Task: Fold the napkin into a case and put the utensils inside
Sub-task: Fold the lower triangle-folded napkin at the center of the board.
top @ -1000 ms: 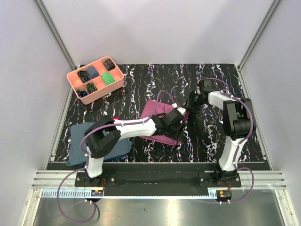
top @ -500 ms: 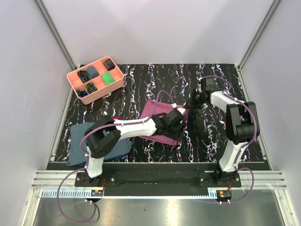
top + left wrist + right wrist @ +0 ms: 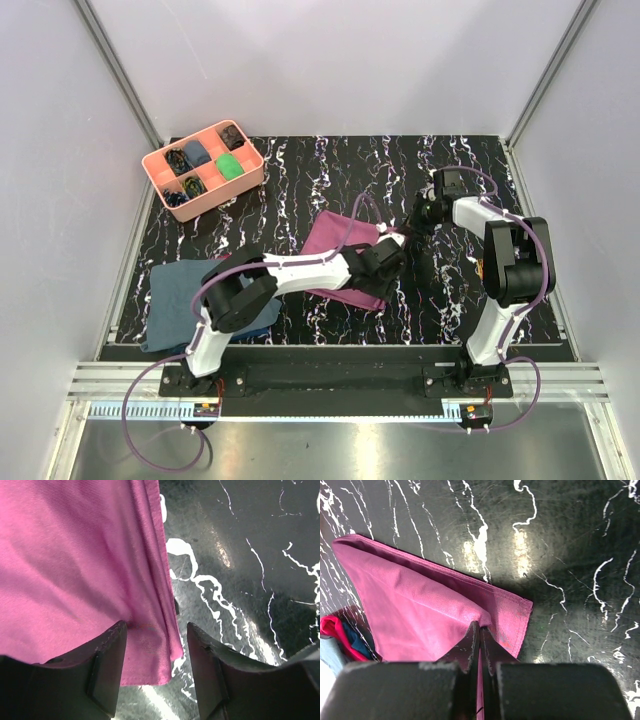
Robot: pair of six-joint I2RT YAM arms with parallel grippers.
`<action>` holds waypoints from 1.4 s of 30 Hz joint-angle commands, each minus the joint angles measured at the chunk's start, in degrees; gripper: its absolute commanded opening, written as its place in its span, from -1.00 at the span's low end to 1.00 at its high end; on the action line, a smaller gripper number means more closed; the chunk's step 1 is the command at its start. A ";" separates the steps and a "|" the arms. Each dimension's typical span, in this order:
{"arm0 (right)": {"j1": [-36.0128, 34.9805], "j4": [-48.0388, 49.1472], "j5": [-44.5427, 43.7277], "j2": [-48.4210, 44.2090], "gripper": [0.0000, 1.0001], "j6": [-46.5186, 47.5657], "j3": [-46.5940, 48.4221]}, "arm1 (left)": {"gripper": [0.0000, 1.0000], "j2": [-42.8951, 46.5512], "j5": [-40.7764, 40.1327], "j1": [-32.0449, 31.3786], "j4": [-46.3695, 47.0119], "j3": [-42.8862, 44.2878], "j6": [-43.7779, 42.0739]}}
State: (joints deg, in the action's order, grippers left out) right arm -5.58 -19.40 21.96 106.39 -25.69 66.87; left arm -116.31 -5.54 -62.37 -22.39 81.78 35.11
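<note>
The plum-purple napkin (image 3: 333, 238) lies folded at the middle of the black, white-veined table (image 3: 300, 190). The right gripper (image 3: 480, 629) is pressed together, pinching a raised fold near the napkin's corner. The left gripper (image 3: 155, 645) stands spread, its fingers astride the napkin's hemmed edge.

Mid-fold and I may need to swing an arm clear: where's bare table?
Bare: the far table strip between pink tray and right arm, and the near-right patch beside the napkin. Crowded: centre, where left gripper and right gripper meet at the napkin; blue cloth fills near-left.
</note>
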 commanded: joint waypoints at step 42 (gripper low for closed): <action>3.56 0.86 -2.18 -3.02 -0.62 2.14 -4.20 | 0.15 6.70 3.06 -6.10 -2.49 2.25 -3.74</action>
State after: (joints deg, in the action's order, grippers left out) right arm -2.44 -18.76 21.85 106.48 -25.30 63.29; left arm -117.14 -10.35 -68.69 -27.44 83.48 32.29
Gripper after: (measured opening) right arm 0.088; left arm 0.532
